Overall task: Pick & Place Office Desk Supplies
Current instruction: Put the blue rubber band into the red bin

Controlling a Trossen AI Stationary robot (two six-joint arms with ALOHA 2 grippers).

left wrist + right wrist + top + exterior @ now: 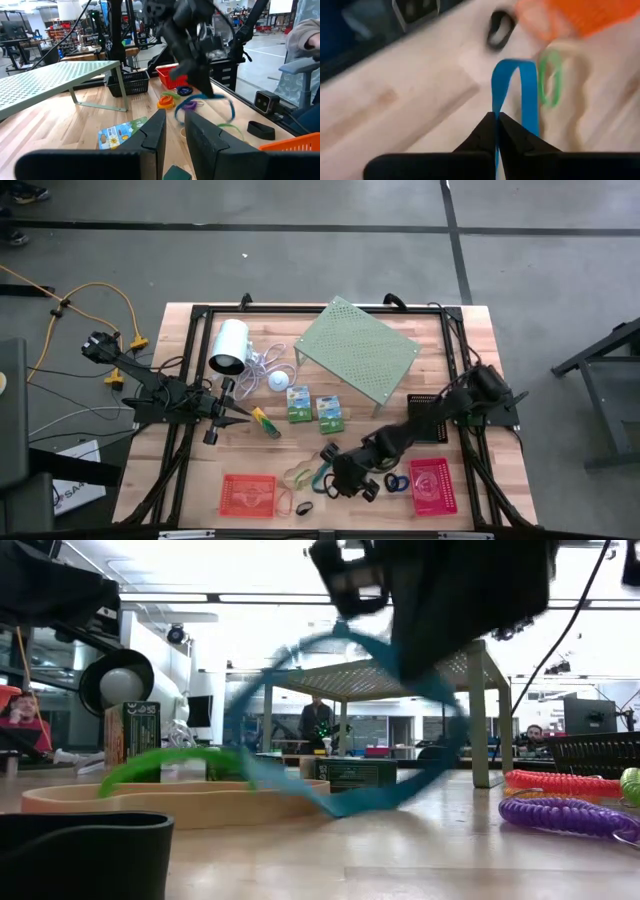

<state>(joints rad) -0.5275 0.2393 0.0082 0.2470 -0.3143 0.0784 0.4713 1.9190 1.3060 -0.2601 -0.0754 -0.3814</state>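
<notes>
My right gripper [496, 120] is shut on a blue rubber band [516, 90] near the table's front middle [322, 473]. Beside it lie a green band [550, 82] and a tan band [150, 802] flat on the wood, with a black band [499, 27] nearer the front edge. The red basket [247, 495] stands front left, the pink basket [432, 485] front right, the black basket [430, 415] behind it. Two green-white boxes [298, 405] [330, 412] and a yellow-green box lie mid-table. My left gripper [172, 135] waits at the left, level, slightly open and holding nothing. My right gripper pinches the blue band's rim [495, 112] between its two fingertips, coming slanting down from the table's right. The band hangs below the fingers as an open loop [300, 670]. Whether its lowest part [345, 805] touches the table, I cannot tell.
A pale green perforated shelf [355, 355] stands at the far middle, a white cylinder with a cord [228, 347] at the far left. Coiled purple [565, 815] and red [560, 782] bands lie between the blue band and the pink basket.
</notes>
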